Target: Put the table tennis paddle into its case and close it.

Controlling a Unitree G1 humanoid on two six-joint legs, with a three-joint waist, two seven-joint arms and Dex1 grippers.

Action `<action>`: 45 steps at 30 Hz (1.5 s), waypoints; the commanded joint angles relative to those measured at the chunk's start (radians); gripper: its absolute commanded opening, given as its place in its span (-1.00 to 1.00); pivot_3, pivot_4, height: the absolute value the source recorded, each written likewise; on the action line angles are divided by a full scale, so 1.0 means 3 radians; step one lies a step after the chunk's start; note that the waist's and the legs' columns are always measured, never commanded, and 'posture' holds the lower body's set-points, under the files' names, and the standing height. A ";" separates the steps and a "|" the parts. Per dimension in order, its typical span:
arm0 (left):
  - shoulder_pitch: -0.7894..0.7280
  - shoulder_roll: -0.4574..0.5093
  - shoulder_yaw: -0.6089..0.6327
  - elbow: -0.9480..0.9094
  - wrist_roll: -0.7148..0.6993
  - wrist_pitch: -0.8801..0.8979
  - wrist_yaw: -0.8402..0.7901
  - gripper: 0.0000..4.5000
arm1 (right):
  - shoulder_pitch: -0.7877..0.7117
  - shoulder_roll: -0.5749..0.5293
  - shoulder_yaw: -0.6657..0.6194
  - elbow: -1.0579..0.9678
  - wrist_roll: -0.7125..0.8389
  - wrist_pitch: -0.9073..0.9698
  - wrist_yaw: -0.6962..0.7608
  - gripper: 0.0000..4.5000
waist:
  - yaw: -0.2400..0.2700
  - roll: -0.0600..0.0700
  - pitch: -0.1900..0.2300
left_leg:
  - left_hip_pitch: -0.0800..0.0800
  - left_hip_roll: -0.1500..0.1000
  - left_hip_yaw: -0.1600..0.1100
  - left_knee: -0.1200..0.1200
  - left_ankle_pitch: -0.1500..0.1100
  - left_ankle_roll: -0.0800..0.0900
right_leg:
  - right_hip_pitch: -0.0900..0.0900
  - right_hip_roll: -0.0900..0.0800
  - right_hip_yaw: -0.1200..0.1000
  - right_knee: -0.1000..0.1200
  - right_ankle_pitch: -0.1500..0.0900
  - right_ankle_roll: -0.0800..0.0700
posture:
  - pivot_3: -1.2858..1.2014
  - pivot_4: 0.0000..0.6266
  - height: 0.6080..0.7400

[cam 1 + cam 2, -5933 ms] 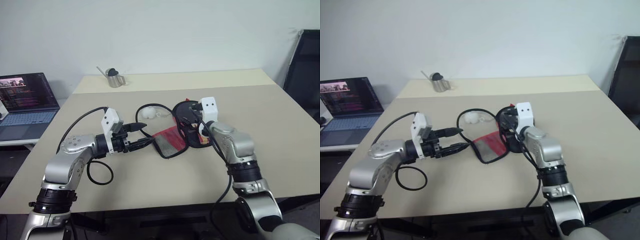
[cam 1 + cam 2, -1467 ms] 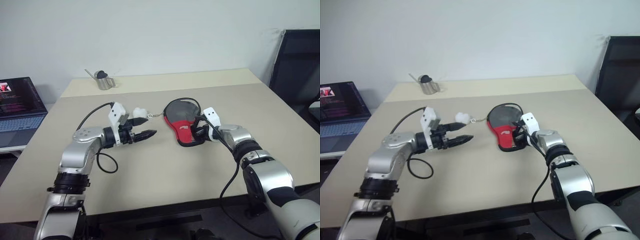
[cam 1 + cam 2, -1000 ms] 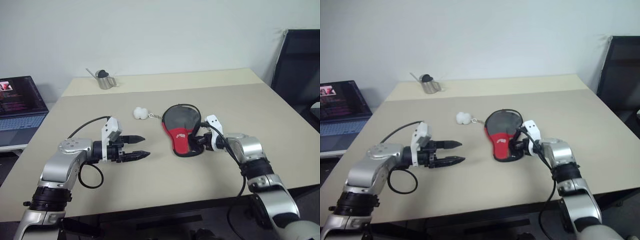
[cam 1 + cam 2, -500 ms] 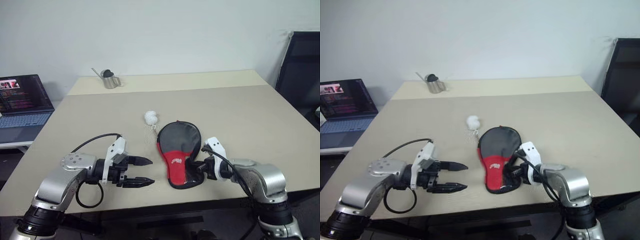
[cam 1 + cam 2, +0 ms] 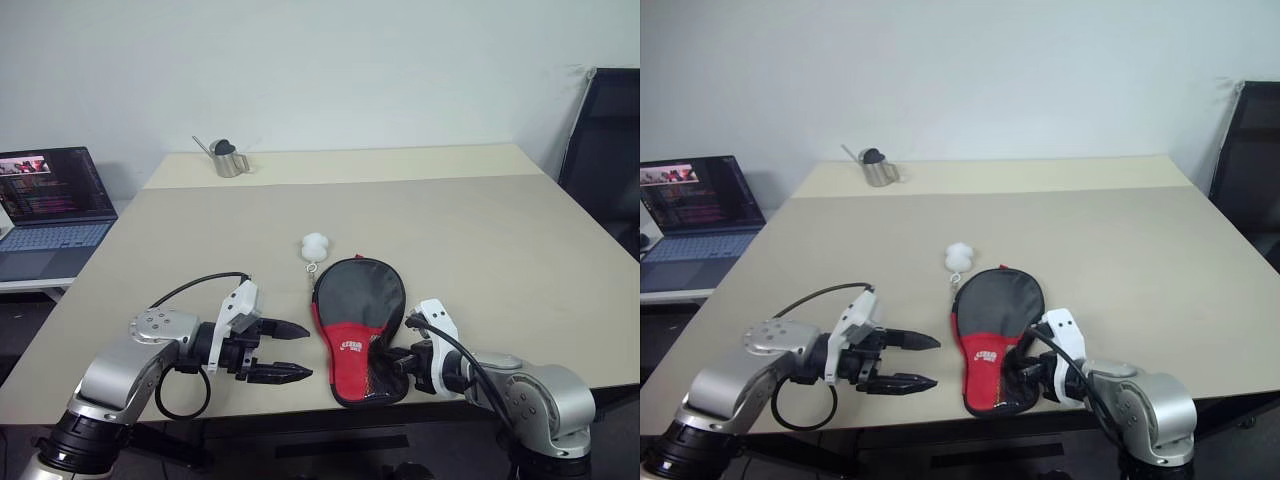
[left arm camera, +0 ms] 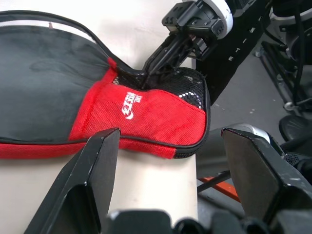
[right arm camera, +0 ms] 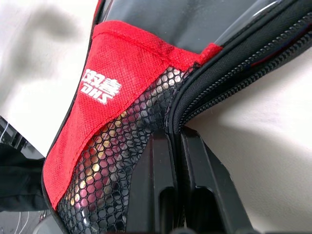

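I am seeing the case lying flat low in the centre of the left eye view, near the table's front edge, its dark grey upper part pointing away and its red lower part toward me. A white logo is showing on the red fabric; in the right wrist view I am reading it as "DHS" under some characters I cannot make out. The paddle itself I cannot pick out, so I cannot tell whether it is inside.

My right gripper is sitting at the lower right of the case, its fingers pressed together on the zipper rim beside the black mesh pocket. My left gripper is hovering to the left of the case, lower left of centre, its two black fingers standing apart and holding nothing.

A small white fluffy ball on a short chain is resting just above the case's rounded top. A metal pitcher is standing at the table's far left, and an open laptop with small unreadable text on its screen is at the left edge. A black chair is at the right edge.
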 commanded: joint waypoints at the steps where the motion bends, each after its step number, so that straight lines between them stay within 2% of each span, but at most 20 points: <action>1: -0.0091 -0.0016 -0.0017 0.0042 -0.0012 -0.0098 -0.0031 0.61 | 0.0056 0.0031 -0.0022 -0.0058 0.0059 0.0077 -0.0119 -0.98 | 0.0004 0.0000 0.0000 | 0.0000 0.0000 0.0000 0.0000 0.0000 0.0000 | 0.0000 0.0000 0.0000 0.0000 0.0000 0.0000 | 0.03 -0.52 1.00; 4: -0.0111 -0.0032 -0.0036 0.0066 -0.0005 -0.0124 -0.0018 0.61 | 0.0086 0.0076 -0.0091 -0.0058 0.0039 0.0077 -0.0243 -0.98 | 0.0006 0.0000 0.0000 | 0.0001 0.0001 0.0000 0.0000 0.0000 0.0000 | 0.0002 0.0000 0.0000 -0.0001 0.0000 0.0000 | 0.03 -0.52 1.00; 5: -0.0112 -0.0036 -0.0039 0.0062 -0.0005 -0.0126 -0.0011 0.61 | 0.0107 0.0088 -0.0120 -0.0070 0.0030 0.0077 -0.0286 -0.88 | 0.0006 0.0000 0.0000 | 0.0001 0.0001 0.0000 0.0000 0.0000 0.0000 | 0.0002 0.0001 -0.0001 -0.0001 0.0000 0.0000 | 0.03 -0.52 1.00; 7: -0.0109 -0.0042 -0.0045 0.0054 -0.0007 -0.0127 0.0001 0.61 | 0.0144 0.0098 -0.0168 -0.0105 0.0026 0.0077 -0.0348 -0.65 | 0.0010 0.0000 0.0000 | 0.0002 0.0001 0.0000 0.0000 0.0000 0.0000 | 0.0003 0.0001 -0.0001 -0.0001 0.0000 0.0000 | 0.03 -0.52 1.00; 13: -0.0075 -0.0082 -0.0037 0.0038 -0.0009 -0.0165 0.0094 0.61 | 0.0292 0.0028 -0.0335 -0.0332 0.0207 0.0077 -0.0368 0.22 | 0.0057 0.0000 0.0000 | 0.0006 0.0002 -0.0003 0.0000 0.0000 0.0000 | 0.0012 0.0001 -0.0005 -0.0006 0.0000 0.0000 | 0.03 -0.52 1.00; 16: -0.0064 -0.0098 -0.0023 0.0037 -0.0014 -0.0175 0.0142 0.61 | 0.0214 -0.0155 -0.0394 -0.0460 0.0247 0.0029 -0.0310 0.64 | 0.0079 0.0000 0.0000 | 0.0007 0.0003 -0.0004 0.0000 0.0000 0.0000 | 0.0016 0.0001 -0.0008 -0.0010 0.0000 0.0000 | 0.03 -0.52 1.00; 18: -0.0052 -0.0113 0.0004 0.0036 -0.0019 -0.0177 0.0198 0.61 | 0.0221 -0.0532 -0.0281 -0.0612 0.0296 -0.0413 -0.0075 0.93 | 0.0085 0.0001 0.0001 | 0.0005 0.0002 -0.0005 0.0001 0.0000 0.0000 | 0.0017 0.0001 -0.0010 -0.0014 0.0001 0.0001 | 0.03 -0.52 1.00; 20: -0.0041 -0.0127 0.0036 0.0040 -0.0027 -0.0176 0.0256 0.61 | 0.0299 -0.0914 -0.0108 -0.0720 0.0304 -0.0876 0.0161 0.98 | 0.0081 0.0004 0.0004 | 0.0004 0.0002 -0.0003 0.0002 0.0000 0.0000 | 0.0018 0.0001 -0.0009 -0.0019 0.0001 0.0002 | 0.03 -0.52 1.00; 22: -0.0026 -0.0139 0.0075 0.0039 -0.0041 -0.0169 0.0327 0.61 | 0.0293 -0.0976 -0.0141 -0.0713 0.0427 -0.1071 0.0288 0.98 | 0.0071 0.0004 0.0004 | 0.0004 0.0009 -0.0003 -0.0003 -0.0001 0.0001 | 0.0018 0.0006 -0.0012 -0.0021 -0.0001 0.0001 | 0.03 -0.52 1.00; 28: 0.0004 -0.0172 0.0181 0.0017 -0.0064 -0.0132 0.0532 0.61 | -0.0016 -0.0927 -0.0138 -0.0392 0.0615 -0.1360 0.0395 0.98 | 0.0044 0.0004 0.0005 | 0.0006 0.0022 -0.0001 -0.0006 -0.0001 0.0000 | 0.0015 0.0017 -0.0010 -0.0019 0.0000 -0.0008 | 0.03 -0.52 1.00; 34: -0.0032 -0.0253 0.0368 0.0055 -0.0083 -0.0070 0.0846 0.61 | -0.0512 -0.0772 0.0347 0.0184 0.0459 -0.1777 0.0403 0.98 | 0.0061 0.0004 0.0006 | 0.0006 0.0021 -0.0003 -0.0004 -0.0001 0.0000 | 0.0016 0.0016 -0.0011 -0.0020 0.0000 -0.0009 | 0.03 -0.52 1.00; 39: -0.0353 -0.0433 0.0405 0.0467 0.0339 -0.0225 0.1496 0.61 | -0.0727 -0.0632 0.0785 0.0698 0.0205 -0.2214 0.0409 0.98 | 0.0076 0.0004 0.0006 | 0.0004 0.0019 -0.0006 -0.0004 -0.0001 -0.0001 | 0.0015 0.0016 -0.0013 -0.0021 0.0001 -0.0009 | 0.03 -0.52 1.00; 41: -0.0653 -0.0569 0.0369 0.0835 0.0553 -0.0273 0.1858 0.61 | -0.0795 -0.0546 0.0964 0.1019 0.0024 -0.2468 0.0394 0.98 | 0.0079 0.0003 0.0006 | 0.0005 0.0018 -0.0005 -0.0004 -0.0001 -0.0002 | 0.0015 0.0016 -0.0013 -0.0020 0.0002 -0.0010 | 0.03 -0.52 1.00; 45: -0.1023 -0.0761 0.0368 0.1272 0.0671 -0.0246 0.2119 0.61 | -0.0821 -0.0442 0.1084 0.1279 -0.0131 -0.2689 0.0373 0.98 | 0.0074 0.0003 0.0006 | 0.0003 0.0016 -0.0005 -0.0001 -0.0001 -0.0003 | 0.0014 0.0015 -0.0013 -0.0020 0.0004 -0.0010 | 0.03 -0.52 1.00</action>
